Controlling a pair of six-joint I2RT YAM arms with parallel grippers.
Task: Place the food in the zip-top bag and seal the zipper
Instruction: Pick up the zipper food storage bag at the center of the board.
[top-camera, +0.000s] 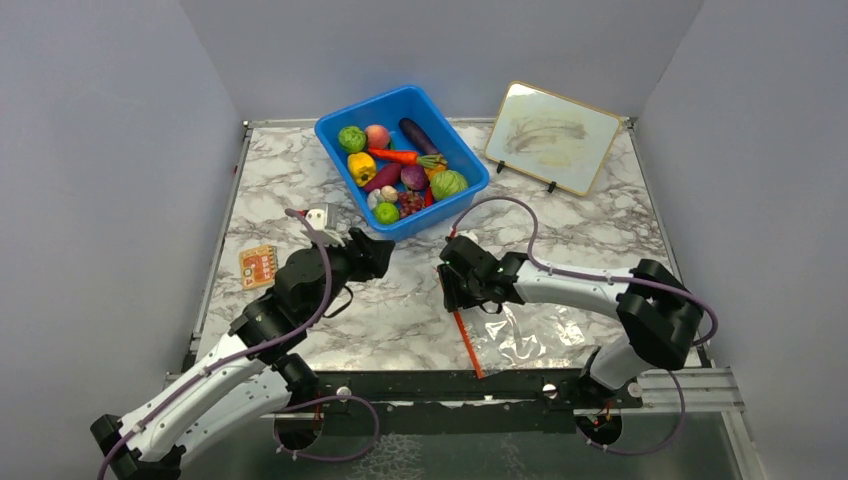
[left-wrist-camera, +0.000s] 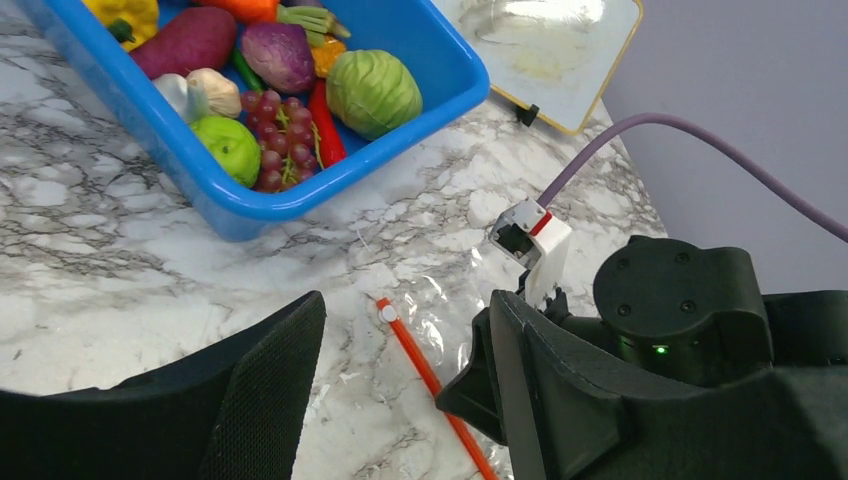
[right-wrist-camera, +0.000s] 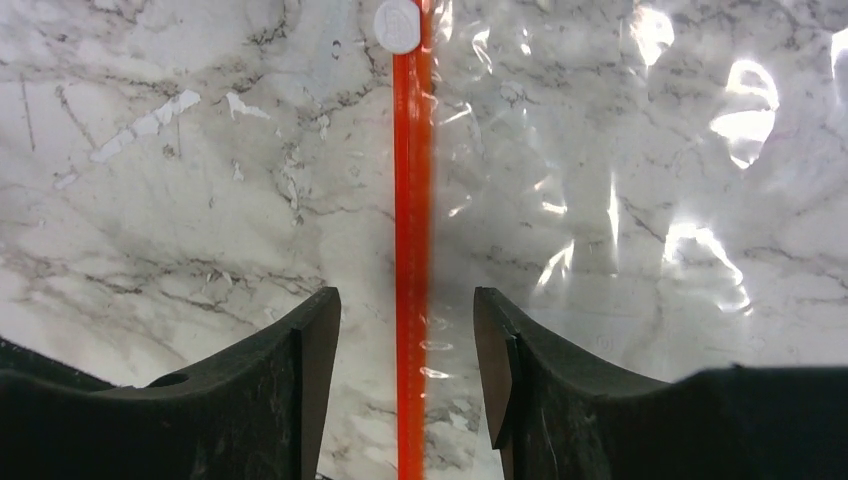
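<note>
The food lies in a blue bin (top-camera: 340, 122): green cabbage (top-camera: 449, 184), yellow pepper (top-camera: 361, 167), carrot (top-camera: 395, 156), eggplant (top-camera: 417, 135). The cabbage (left-wrist-camera: 373, 92) also shows in the left wrist view. The clear zip-top bag (top-camera: 535, 338) lies flat and empty on the marble. Its red-orange zipper (top-camera: 466, 345) runs toward the near edge. My right gripper (top-camera: 453, 290) is open and straddles the zipper (right-wrist-camera: 410, 250) just below its white slider (right-wrist-camera: 398, 25); the bag (right-wrist-camera: 620, 200) lies right of the zipper. My left gripper (top-camera: 380, 250) is open and empty, left of the zipper (left-wrist-camera: 430, 380).
A framed whiteboard (top-camera: 553, 135) leans at the back right. A small orange card (top-camera: 258, 265) lies at the left edge of the marble table (top-camera: 600, 230). Grey walls enclose three sides.
</note>
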